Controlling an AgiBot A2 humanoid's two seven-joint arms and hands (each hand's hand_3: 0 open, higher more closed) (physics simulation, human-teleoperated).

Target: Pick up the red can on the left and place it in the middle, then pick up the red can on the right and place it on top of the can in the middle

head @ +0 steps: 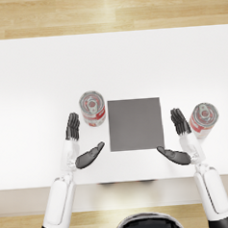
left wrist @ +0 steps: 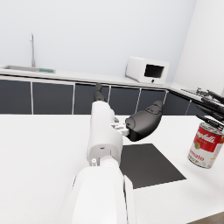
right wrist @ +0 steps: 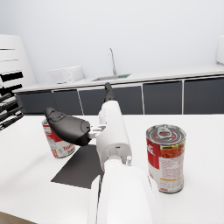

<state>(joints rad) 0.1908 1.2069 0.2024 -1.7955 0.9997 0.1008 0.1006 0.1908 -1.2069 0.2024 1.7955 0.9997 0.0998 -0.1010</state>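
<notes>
nothing moved yet: both cans still at the sides

judging by the layout, neither step has begun. the left red can (head: 92,108) stands upright just ahead of the left hand (head: 80,141), to its inner side, beside the dark mat (head: 135,124). the right red can (head: 203,119) stands upright just outside the right hand (head: 179,138). both hands are spread and hold nothing. the mat between them is bare. both cans are sealed, so their contents are hidden.

Mat (head: 135,124) centred on table (head: 35,68), cans (head: 92,108) flanking it
</notes>
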